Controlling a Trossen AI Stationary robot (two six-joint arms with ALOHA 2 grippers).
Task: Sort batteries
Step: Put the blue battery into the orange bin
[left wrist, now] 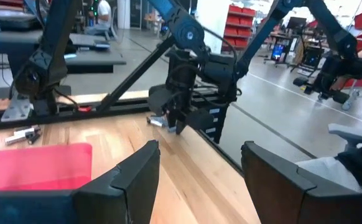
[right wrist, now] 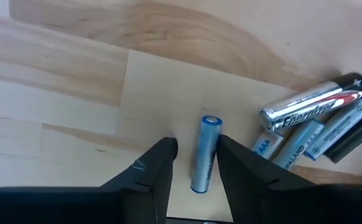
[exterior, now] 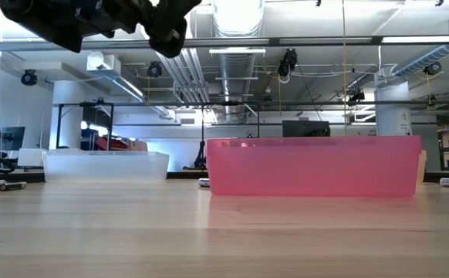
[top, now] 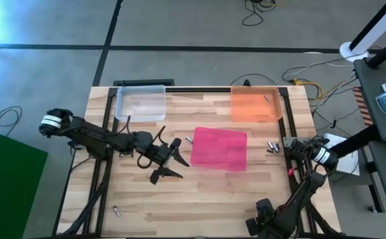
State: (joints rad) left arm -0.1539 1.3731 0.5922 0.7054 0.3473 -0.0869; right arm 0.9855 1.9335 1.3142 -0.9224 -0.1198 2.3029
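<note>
My right gripper [right wrist: 198, 149] points down at the table near its right edge [top: 288, 149], open. Its fingers stand on either side of a light-blue battery [right wrist: 204, 152] that lies flat on the wood. A small heap of batteries [right wrist: 318, 124] lies just beside it [top: 271, 145]. Single batteries lie by the pink tray's left side [top: 188, 139], near the front left [top: 115, 211] and inside the orange tray [top: 266, 97]. My left gripper [top: 182, 168] hovers open and holds nothing, left of the pink tray [top: 219, 149].
A clear tray [top: 140, 103] stands at the far left and an orange tray [top: 246, 109] at the far right. The pink tray fills the table's middle. Bare wood lies along the near edge. The table's right edge runs close behind my right gripper.
</note>
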